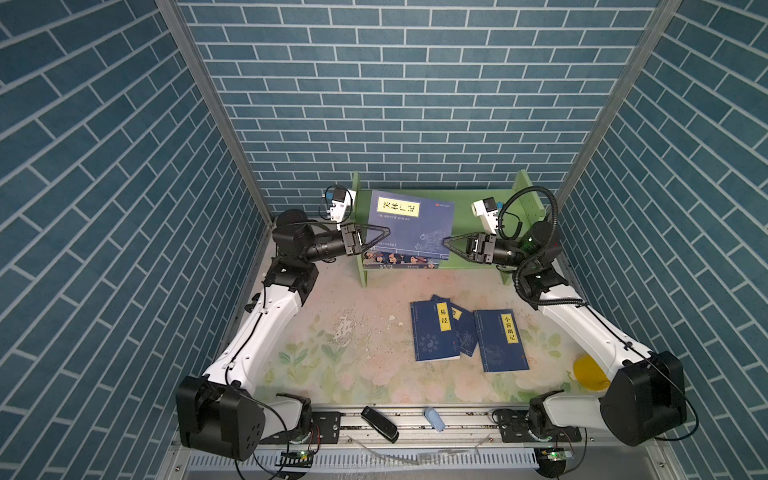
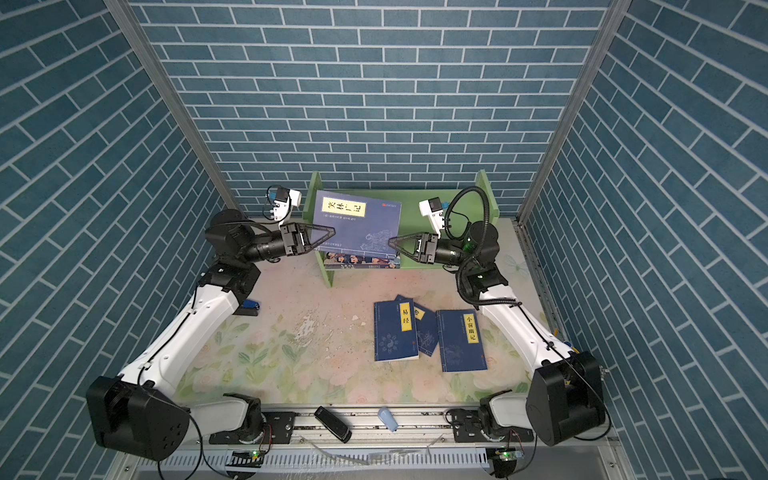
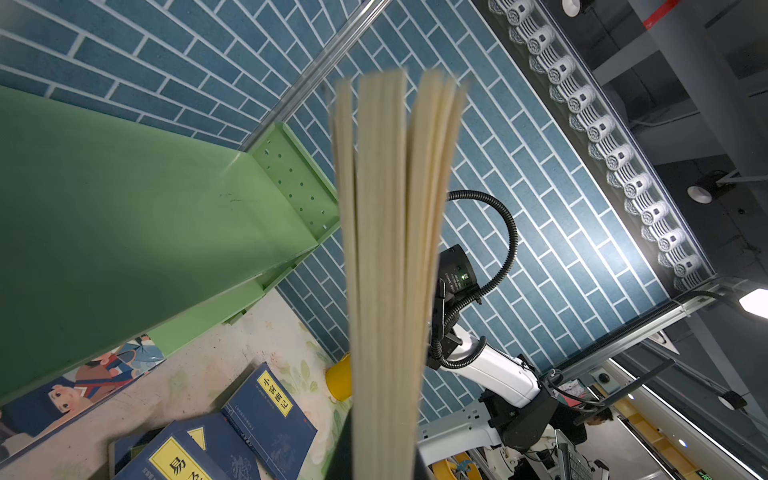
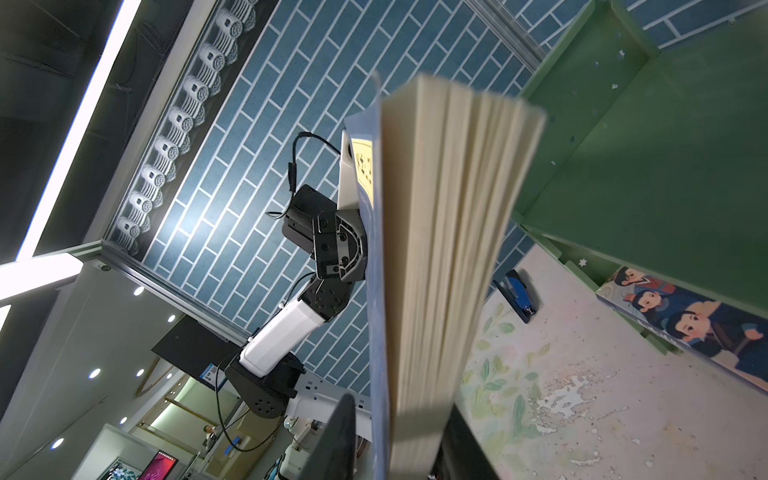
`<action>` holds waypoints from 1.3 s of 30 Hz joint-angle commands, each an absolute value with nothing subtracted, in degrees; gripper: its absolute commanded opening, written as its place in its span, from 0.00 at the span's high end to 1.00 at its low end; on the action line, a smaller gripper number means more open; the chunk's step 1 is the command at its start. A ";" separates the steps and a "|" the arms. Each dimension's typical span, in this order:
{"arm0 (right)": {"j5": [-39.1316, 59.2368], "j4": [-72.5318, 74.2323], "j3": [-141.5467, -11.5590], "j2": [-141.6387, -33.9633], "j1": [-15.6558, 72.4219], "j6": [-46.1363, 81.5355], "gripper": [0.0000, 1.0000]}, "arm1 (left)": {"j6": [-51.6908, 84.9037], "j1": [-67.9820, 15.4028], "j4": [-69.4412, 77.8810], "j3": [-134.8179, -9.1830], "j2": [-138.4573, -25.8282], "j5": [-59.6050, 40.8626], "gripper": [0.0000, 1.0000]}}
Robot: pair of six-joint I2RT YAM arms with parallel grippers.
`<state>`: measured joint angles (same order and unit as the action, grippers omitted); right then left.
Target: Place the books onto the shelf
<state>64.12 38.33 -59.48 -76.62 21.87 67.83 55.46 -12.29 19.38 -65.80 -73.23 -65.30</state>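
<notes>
You've got the left gripper (image 1: 380, 235) clamped tight on the left edge of a navy book (image 1: 409, 226), right beside the left side panel (image 1: 360, 272) of the shelf (image 1: 459, 226). The book hangs tilted over the top board. Under it the cartoon book (image 1: 399, 261) lies on the lower tier, front edge poking out. Your right gripper (image 1: 445, 244) brackets the navy book's lower right corner, but you can't tell if it's actually pinching. Green board shows between the book's right edge and the holed panel (image 1: 528, 195). Three more navy books (image 1: 434, 330) lie bunched on the table (image 1: 332, 332), well apart from the shelf.
</notes>
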 commanded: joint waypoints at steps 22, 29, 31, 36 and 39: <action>59.24 0.88 -79.20 -81.80 21.60 48.53 1.00 | 18.21 -10.09 -26.15 -78.05 -68.85 -41.40 0.32; 60.20 -14.15 -91.31 -90.43 19.78 42.41 1.00 | 14.61 -6.29 -31.65 -84.35 -67.85 -35.80 0.31; 61.11 -16.53 -94.71 -93.63 19.77 42.28 1.00 | 15.02 -6.24 -31.19 -85.05 -68.00 -37.12 0.31; 61.15 -20.97 -102.12 -100.01 19.77 42.18 1.00 | 17.46 -6.24 -28.52 -84.95 -68.63 -41.09 0.31; 61.43 -22.15 -105.09 -102.75 19.77 42.69 1.00 | 18.05 -6.24 -27.77 -84.90 -69.12 -42.14 0.31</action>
<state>60.14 -20.21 -101.30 -102.17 19.70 45.56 17.56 -6.55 -28.64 -84.20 -68.75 -40.14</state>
